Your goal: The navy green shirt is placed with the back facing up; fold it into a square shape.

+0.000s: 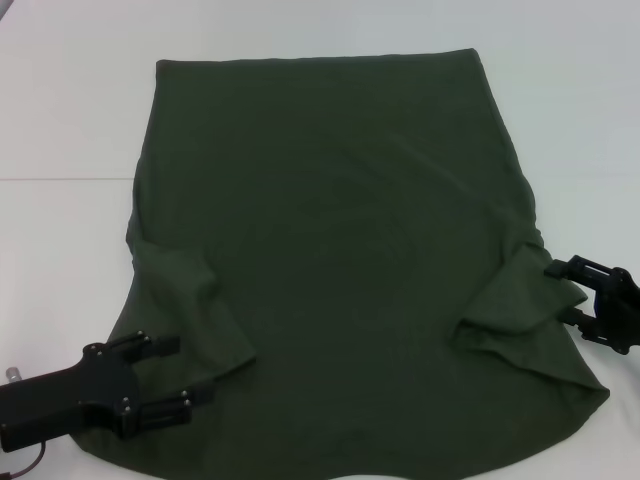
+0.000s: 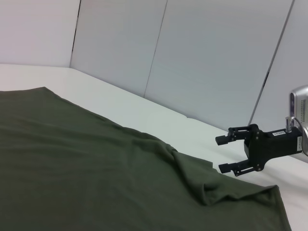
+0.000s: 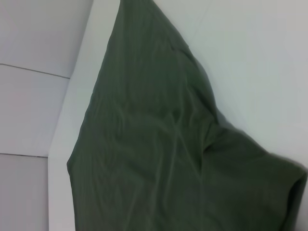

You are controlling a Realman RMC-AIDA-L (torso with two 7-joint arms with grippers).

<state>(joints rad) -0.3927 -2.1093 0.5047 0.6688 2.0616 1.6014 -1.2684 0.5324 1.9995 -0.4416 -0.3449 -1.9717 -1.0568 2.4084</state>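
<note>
Navy green shirt (image 1: 340, 240) lies flat on the white tabletop (image 1: 60, 110), both sleeves already folded inward. My left end effector (image 1: 185, 372) hovers at the near-left sleeve, my right end effector (image 1: 560, 292) beside the right sleeve, both open and empty, placed to take the next fold.

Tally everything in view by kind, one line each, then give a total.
Shirts: 1, the navy green shirt
Grippers: 2, the left gripper and the right gripper, both open
Tables: 1, the white table
Total: 4
</note>
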